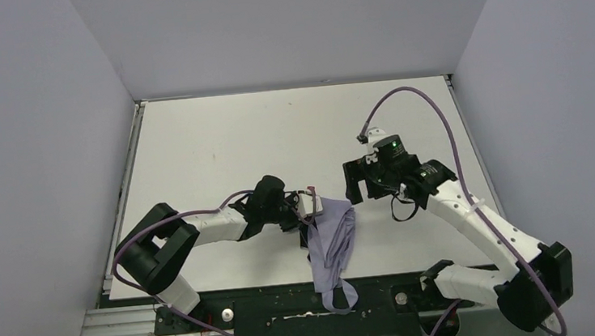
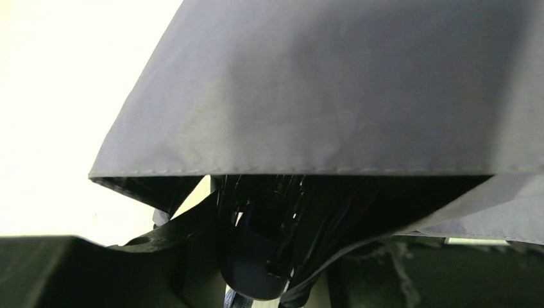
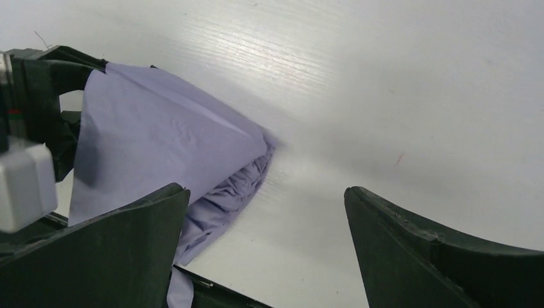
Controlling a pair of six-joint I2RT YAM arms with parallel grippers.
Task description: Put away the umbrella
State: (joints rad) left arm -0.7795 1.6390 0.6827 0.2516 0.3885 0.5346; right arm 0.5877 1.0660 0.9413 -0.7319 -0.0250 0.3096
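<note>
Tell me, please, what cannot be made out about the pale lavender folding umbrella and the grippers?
1. Left gripper: open or shut, hidden by fabric of the pale lavender folding umbrella in top and left wrist views.
2. Umbrella's near end: right wrist view, cut off by the bottom edge.

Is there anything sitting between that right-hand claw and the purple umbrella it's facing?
Nothing visible does. The right gripper is open, and only white table lies between its fingers and the umbrella, whose lavender fabric is bunched just ahead of it.

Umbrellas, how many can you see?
1: the umbrella lies at the table's near edge, held by the left gripper, fabric hanging over the edge.
</note>
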